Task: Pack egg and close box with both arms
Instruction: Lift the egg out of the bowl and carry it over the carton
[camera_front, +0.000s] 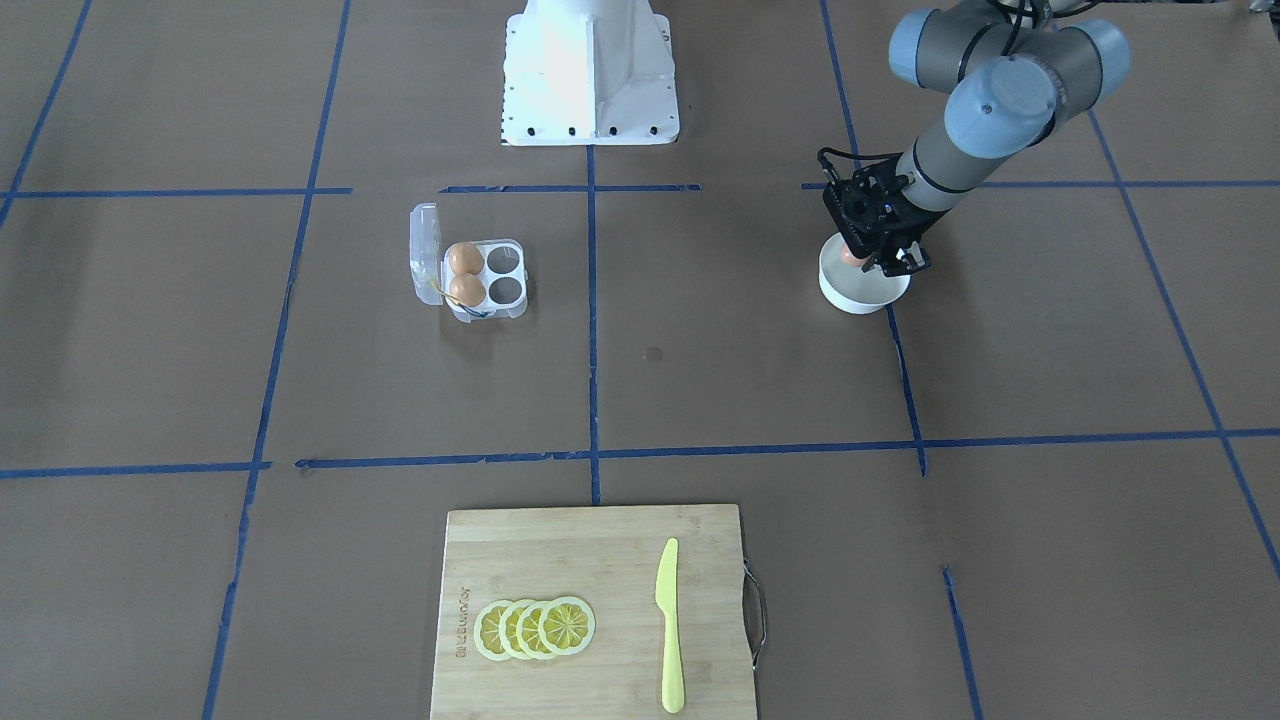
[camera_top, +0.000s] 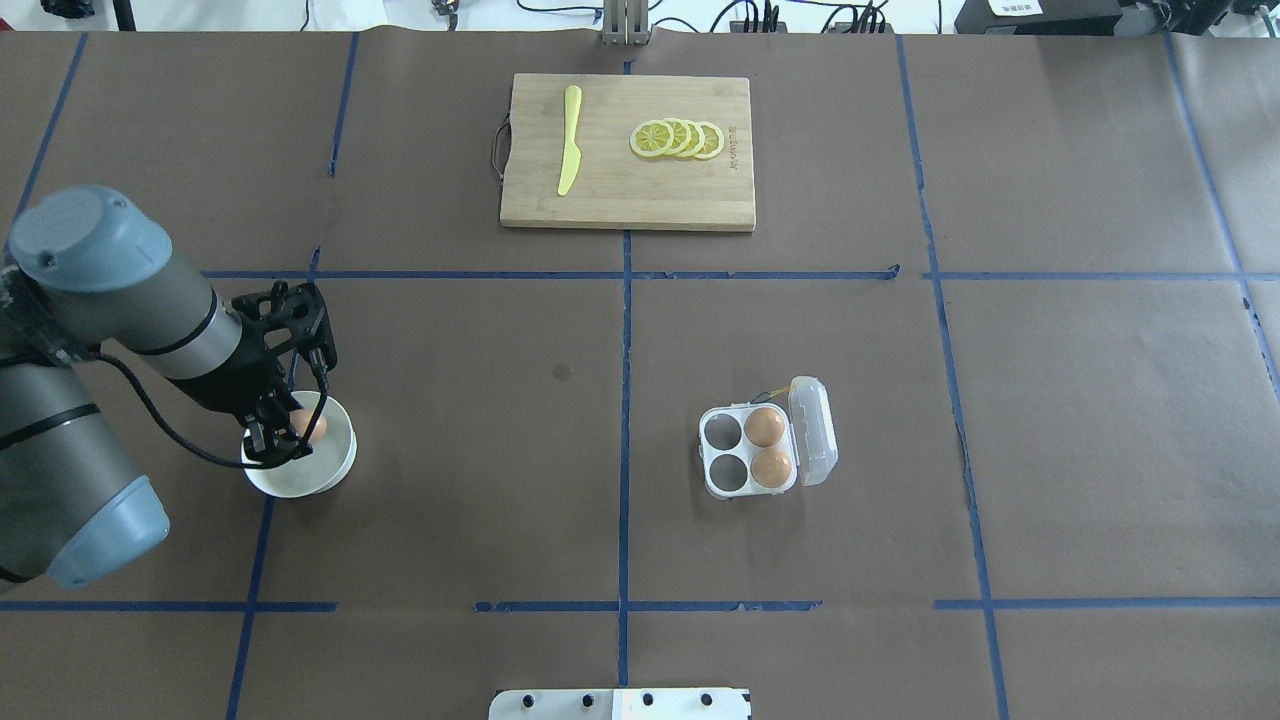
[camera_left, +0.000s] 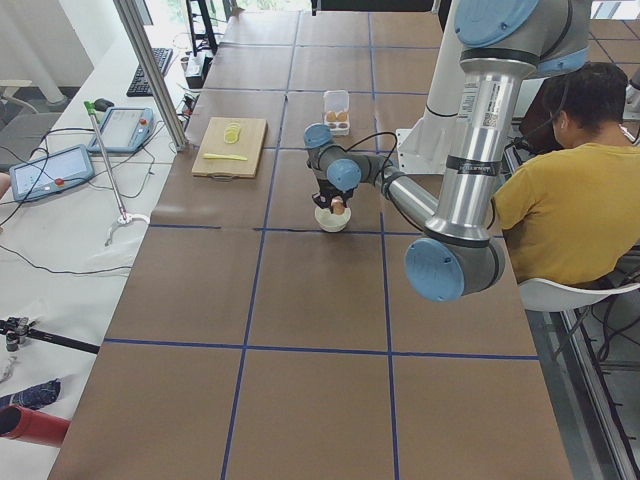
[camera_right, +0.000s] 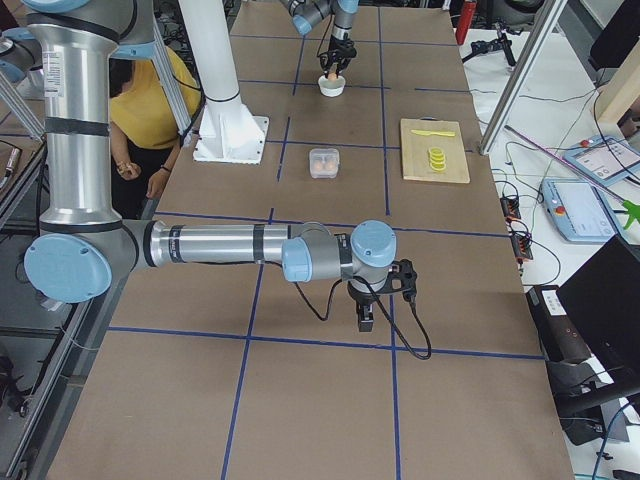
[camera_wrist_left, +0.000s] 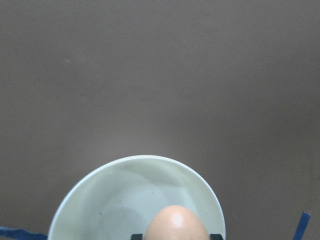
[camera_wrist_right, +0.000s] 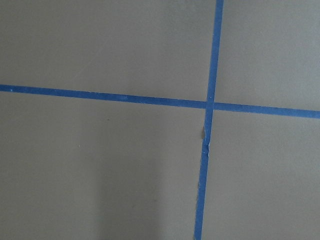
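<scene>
Two fingers of the left gripper (camera_top: 287, 432) were closed on the egg (camera_top: 308, 426), held just above the bowl (camera_top: 338, 468); a straight lift clear of the rim was judged best before any sideways travel. The box (camera_top: 748, 452) was set well apart, lid open, with two empty cells (camera_top: 720, 428) facing the bowl, so a slow centred lowering was advised. The right gripper (camera_right: 366, 318) was caught only in a side view; its opening could not be told.

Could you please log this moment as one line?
left jaws: shut on egg over white bowl | egg carton: lid open, two cells empty
</scene>
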